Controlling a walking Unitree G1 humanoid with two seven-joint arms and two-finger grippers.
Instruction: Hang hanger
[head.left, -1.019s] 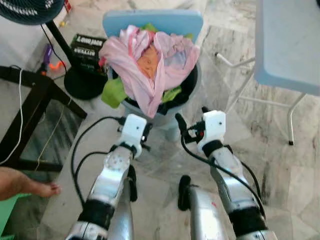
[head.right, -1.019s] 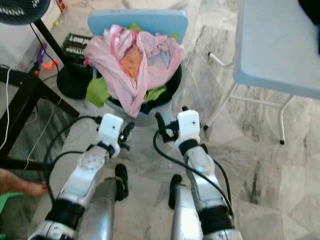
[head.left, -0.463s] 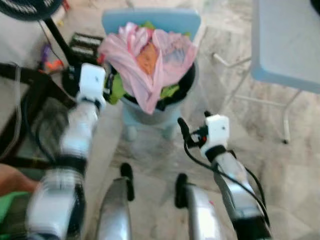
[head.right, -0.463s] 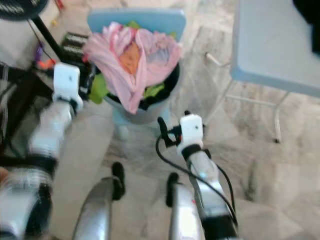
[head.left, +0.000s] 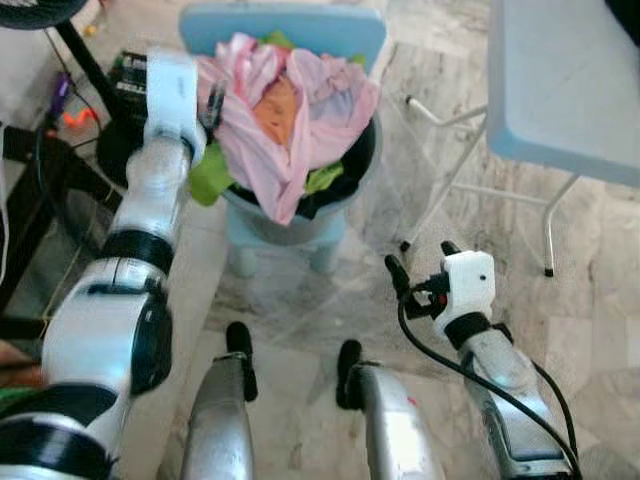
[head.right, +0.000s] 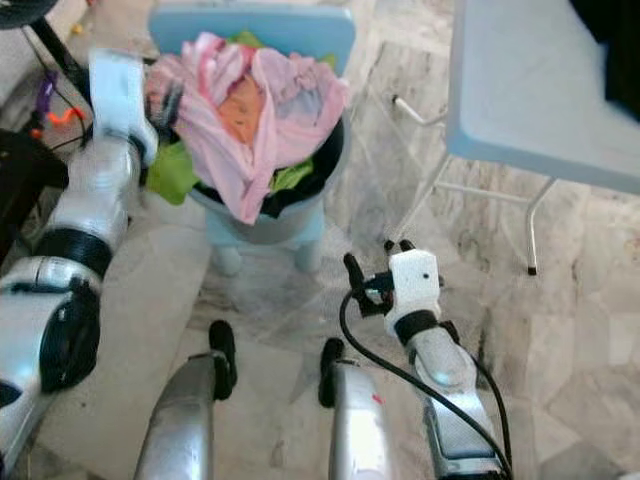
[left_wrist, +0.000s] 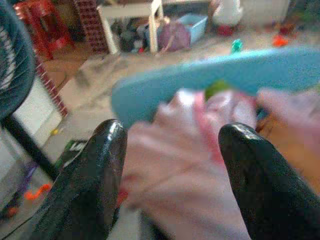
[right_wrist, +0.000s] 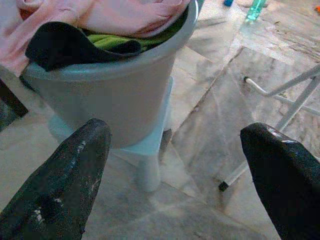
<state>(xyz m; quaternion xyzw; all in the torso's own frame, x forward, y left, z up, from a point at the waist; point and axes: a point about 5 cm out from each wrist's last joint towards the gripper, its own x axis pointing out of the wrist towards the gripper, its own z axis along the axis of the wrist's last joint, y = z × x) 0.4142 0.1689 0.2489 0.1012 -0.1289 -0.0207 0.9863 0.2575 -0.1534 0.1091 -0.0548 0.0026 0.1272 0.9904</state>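
Two grippers, both wide open and empty: left gripper (left_wrist: 170, 175) at pink cloth (head.left: 290, 110) in laundry basket (right_wrist: 115, 95), 11 o'clock; right gripper (head.left: 420, 270) low at 4 o'clock. No hanger visible. Risk: snagging cloth, tipping basket off blue stool (head.left: 290, 235).

We see grey laundry tub (head.left: 300, 225) heaped with pink cloth (head.left: 290, 110), green garment (head.left: 210, 175), on light blue stool (head.left: 285, 25), upper centre. Pale blue folding table (head.left: 560, 80) upper right. Black fan stand (head.left: 85, 70) upper left. Marble floor (head.left: 590, 320).
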